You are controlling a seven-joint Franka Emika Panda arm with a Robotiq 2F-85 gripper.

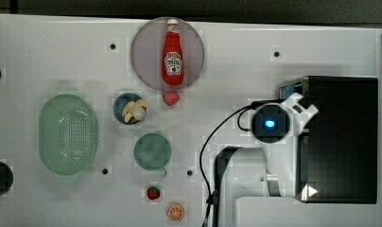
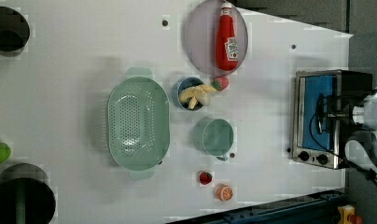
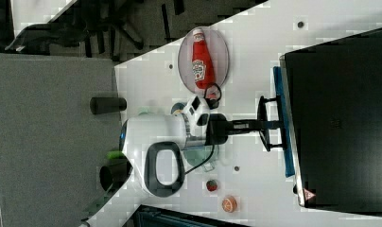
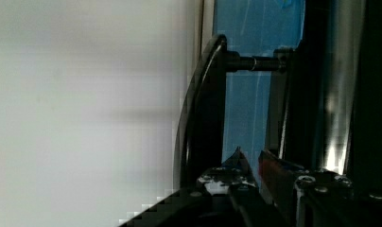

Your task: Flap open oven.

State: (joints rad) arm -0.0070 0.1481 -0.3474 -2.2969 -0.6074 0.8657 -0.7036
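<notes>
Oven look: the oven (image 2: 317, 119) is a black box with a silver front frame, a blue-tinted glass door (image 2: 319, 109), a dark bar handle (image 3: 264, 124) standing off the glass on posts, and 2 black knobs (image 2: 312, 157) beside the door.
Oven place: at the top view's right end of the white table (image 1: 61, 56), its back near that edge.
Door state: closed against the frame in the left view.
Facing: the door looks toward the top view's left, across the table; the handle bar's long axis runs along the door's width.
Gripper: the gripper (image 3: 270, 124) points steeply down at the handle, somewhat tilted, fingers closed to a narrow gap on the bar; in the wrist view the fingertips (image 4: 236, 161) sit just beside the handle (image 4: 205, 113), over the blue glass.
Open room: bare table lies directly before the door; the nearest items, a green cup (image 1: 152, 151), a strawberry (image 1: 153, 192) and an orange slice (image 1: 176, 212), lie well apart from it.
Far items: ketchup bottle (image 1: 173, 53) on a plate (image 1: 144, 52), green colander (image 1: 67, 134).
</notes>
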